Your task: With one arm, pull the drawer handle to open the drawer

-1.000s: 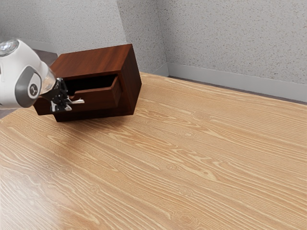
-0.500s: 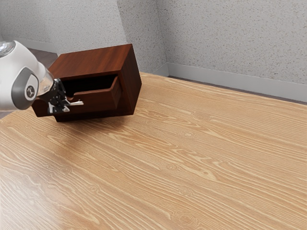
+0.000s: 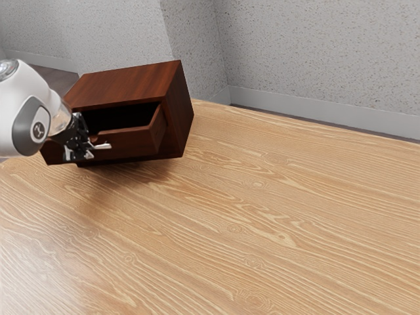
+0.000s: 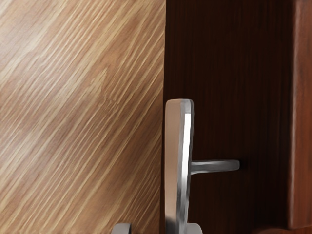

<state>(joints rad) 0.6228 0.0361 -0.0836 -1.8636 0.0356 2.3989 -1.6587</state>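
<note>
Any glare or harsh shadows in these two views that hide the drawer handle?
Exterior view: soft light, the cabinet casts a faint shadow on the table, pale sheen at the view's lower left. Wrist view: a bright glint runs along the handle, its shape is clear.

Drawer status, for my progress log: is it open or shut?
Partly open. The drawer juts out of the cabinet, and its dark hollow shows behind the front panel.
</note>
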